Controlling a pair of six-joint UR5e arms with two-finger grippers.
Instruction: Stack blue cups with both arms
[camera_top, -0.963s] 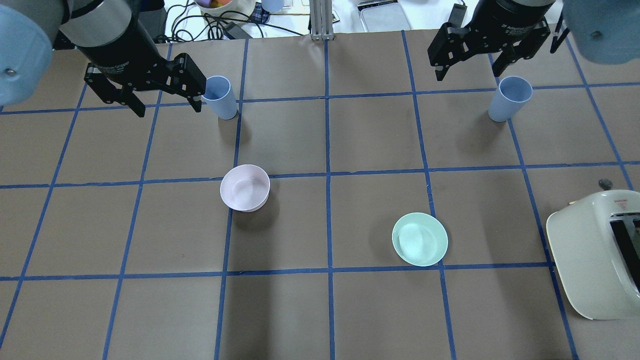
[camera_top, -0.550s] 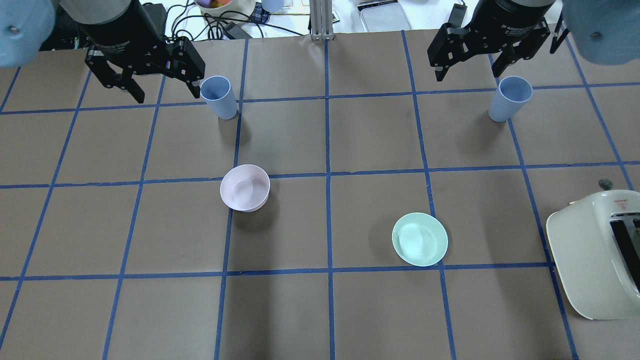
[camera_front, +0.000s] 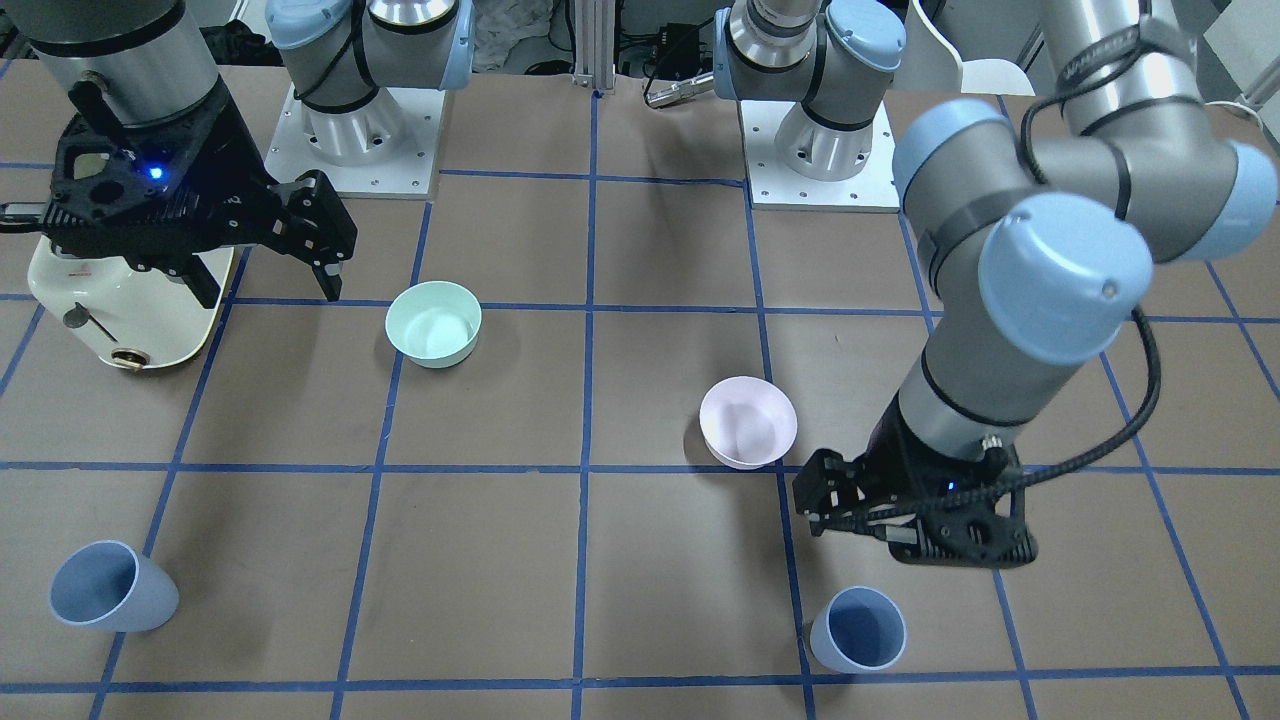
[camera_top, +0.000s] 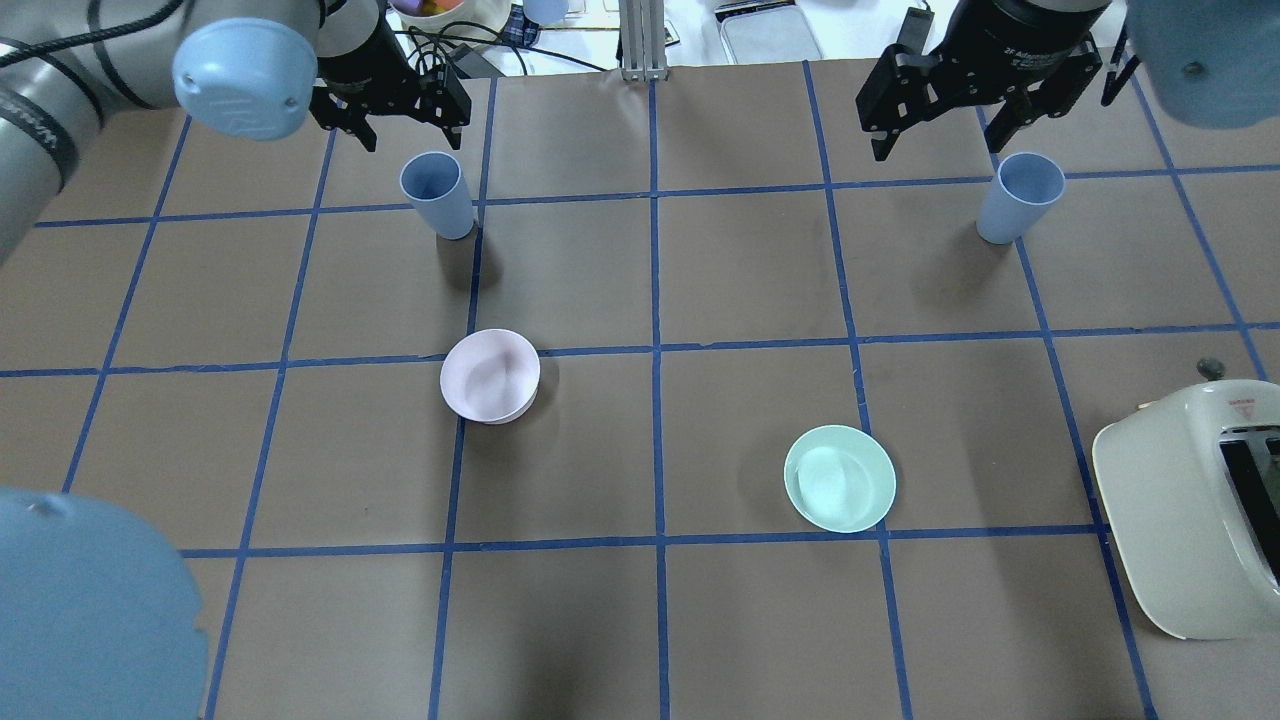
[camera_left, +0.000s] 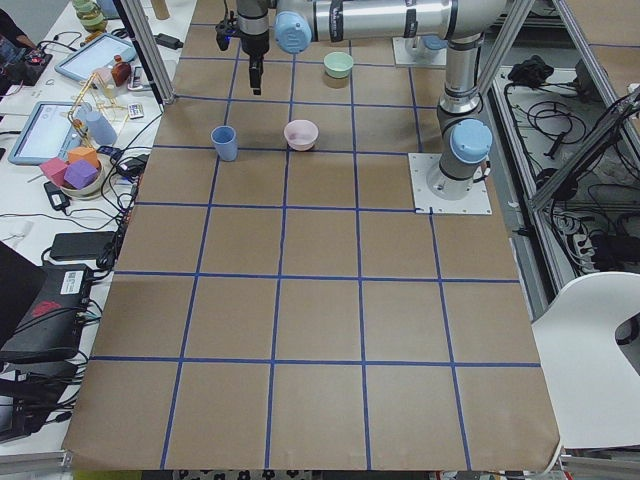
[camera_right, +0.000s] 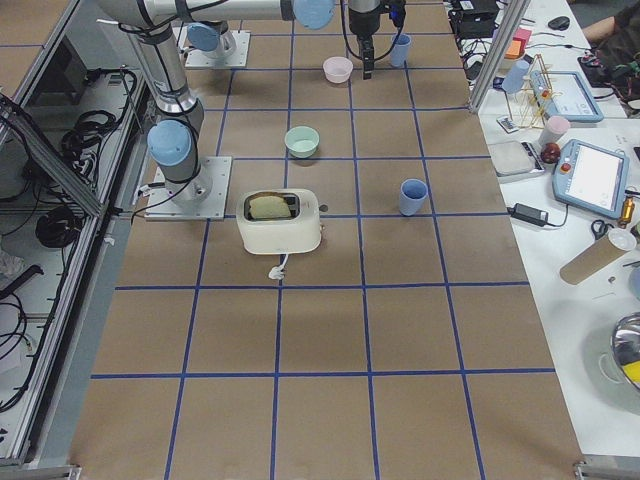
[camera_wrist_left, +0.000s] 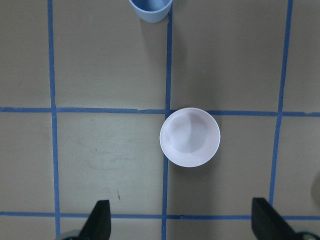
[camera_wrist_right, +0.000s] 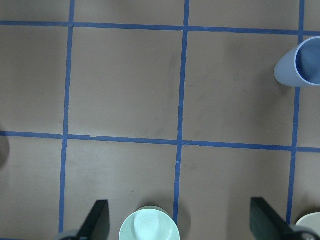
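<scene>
Two pale-blue cups stand upright on the brown table. The left cup (camera_top: 437, 193) also shows in the front view (camera_front: 858, 628) and at the top edge of the left wrist view (camera_wrist_left: 150, 7). The right cup (camera_top: 1020, 195) also shows in the front view (camera_front: 110, 587) and in the right wrist view (camera_wrist_right: 300, 67). My left gripper (camera_top: 405, 118) is open and empty, raised just short of the left cup (camera_front: 905, 530). My right gripper (camera_top: 940, 140) is open and empty, up and to the left of the right cup. Both wrist views show the fingers wide apart.
A pale pink bowl (camera_top: 490, 375) sits near the table's middle, under the left wrist camera (camera_wrist_left: 190, 137). A mint-green bowl (camera_top: 840, 478) sits to its right. A cream toaster (camera_top: 1190, 510) stands at the right edge. The left arm's elbow (camera_top: 90, 600) fills the lower left corner.
My left gripper has swung from the left of the left cup toward the table's far edge, just short of the cup. Its elbow has come into the lower left. The right gripper has barely moved.
</scene>
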